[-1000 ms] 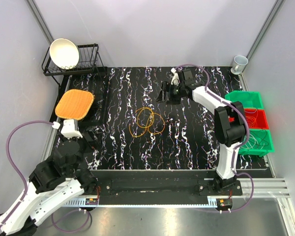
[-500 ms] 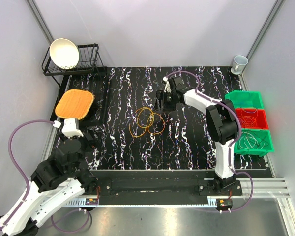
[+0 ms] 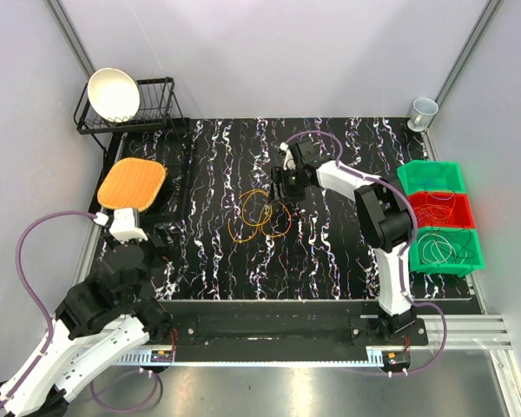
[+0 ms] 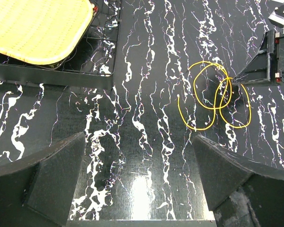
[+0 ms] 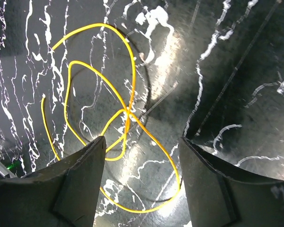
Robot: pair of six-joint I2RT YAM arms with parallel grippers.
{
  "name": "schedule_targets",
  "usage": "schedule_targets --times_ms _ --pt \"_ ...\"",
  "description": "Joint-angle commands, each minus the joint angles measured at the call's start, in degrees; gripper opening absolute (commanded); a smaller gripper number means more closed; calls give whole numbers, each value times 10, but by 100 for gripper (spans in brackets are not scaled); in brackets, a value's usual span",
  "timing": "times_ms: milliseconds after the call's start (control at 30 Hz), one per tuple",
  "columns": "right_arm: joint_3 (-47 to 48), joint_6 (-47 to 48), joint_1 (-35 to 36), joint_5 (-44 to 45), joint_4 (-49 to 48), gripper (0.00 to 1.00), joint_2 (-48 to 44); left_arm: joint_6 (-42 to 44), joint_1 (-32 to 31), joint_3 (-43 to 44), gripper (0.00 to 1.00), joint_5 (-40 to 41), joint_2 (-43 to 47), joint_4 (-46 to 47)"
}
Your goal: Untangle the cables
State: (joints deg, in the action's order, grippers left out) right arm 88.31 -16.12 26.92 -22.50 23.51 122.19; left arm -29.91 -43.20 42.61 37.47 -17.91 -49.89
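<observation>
One orange-yellow cable (image 3: 259, 217) lies in overlapping loops on the black marbled table (image 3: 330, 252). My right gripper (image 3: 276, 189) hangs open just over the loops' right side. In the right wrist view the crossing of the cable (image 5: 128, 111) sits ahead of the right gripper (image 5: 142, 142), and one loop runs between its fingers, untouched. My left gripper (image 3: 162, 241) is open near the table's left edge, well short of the cable (image 4: 221, 94). Nothing lies between the left gripper's (image 4: 139, 137) fingers. Red wires fill a red bin (image 3: 465, 211); pale wires lie in a green bin (image 3: 478, 254).
A second green bin (image 3: 456, 174) stands behind the red one at the right edge. At the back left a black rack (image 3: 156, 109) holds a white bowl (image 3: 113, 94). An orange-yellow woven pad (image 3: 132, 184) lies on a black grid. A cup (image 3: 424, 111) stands back right.
My right gripper has swung left and nearer, from behind the cable to right over its loops, with its jaws somewhat narrower. The left arm has hardly moved.
</observation>
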Motion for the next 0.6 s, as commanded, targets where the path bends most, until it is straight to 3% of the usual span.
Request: schedule_targets --times_ms 0,233,567 --pt "38 15 16 18 10 67 13 8 3 0 99 -5 2 25" --pt "42 21 28 41 16 58 19 9 4 1 99 -7 -3 25" --pt "46 35 61 115 16 53 18 10 5 0 99 -10 -4 28"
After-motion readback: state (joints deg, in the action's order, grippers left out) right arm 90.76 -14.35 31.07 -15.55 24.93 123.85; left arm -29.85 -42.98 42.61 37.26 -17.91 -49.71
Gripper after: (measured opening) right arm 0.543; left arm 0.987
